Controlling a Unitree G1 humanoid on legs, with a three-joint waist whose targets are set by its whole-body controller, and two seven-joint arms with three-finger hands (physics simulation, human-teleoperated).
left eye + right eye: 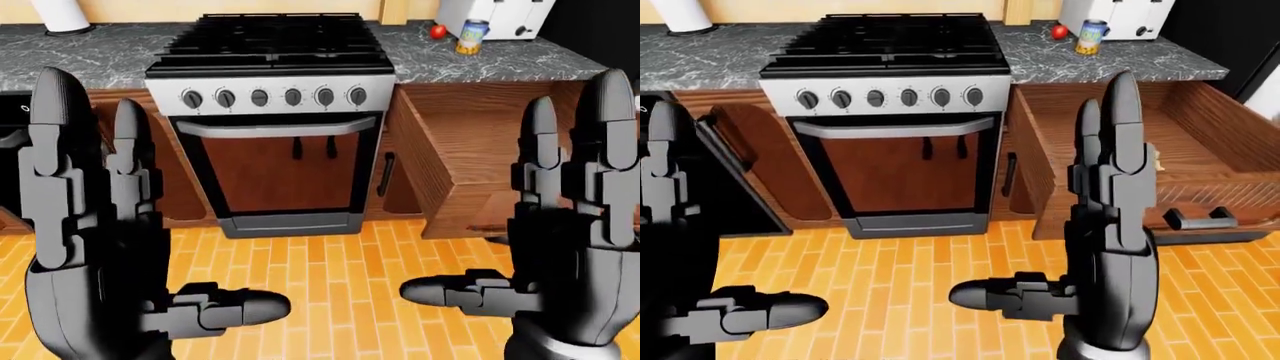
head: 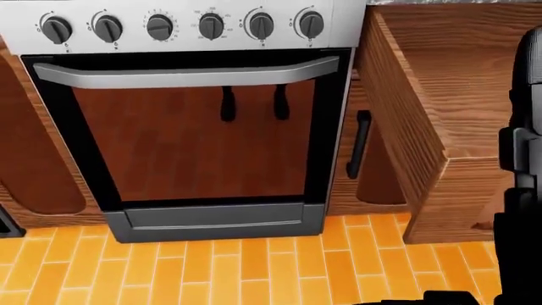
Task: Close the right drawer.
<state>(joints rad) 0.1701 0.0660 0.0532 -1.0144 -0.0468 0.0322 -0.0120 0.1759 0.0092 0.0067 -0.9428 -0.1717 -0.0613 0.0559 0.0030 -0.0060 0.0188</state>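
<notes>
- The right robot hand (image 1: 1110,225) is standing upright in the right-eye view, its fingers spread straight up and its thumb sticking out sideways toward the view's left, gripping nothing.
- The left robot hand (image 1: 90,225) is standing the same way at the left of the left-eye view, fingers spread upward, thumb pointing toward the view's right, holding nothing.
- Both hands are hanging above the orange tiled floor (image 1: 330,277), apart from every cabinet.
- The right drawer (image 1: 1200,161) is standing pulled out to the right of the right robot hand in the right-eye view, its wooden inside showing and its dark handle (image 1: 1200,218) sitting on its outer face.
- The stove (image 1: 270,82) is sitting to the left of the drawer, with a row of knobs above its oven door.
- A can (image 1: 1092,36) and a red fruit (image 1: 1059,31) are resting on the grey worktop (image 1: 1110,64) above the drawer, beside a toaster (image 1: 1120,15).
</notes>
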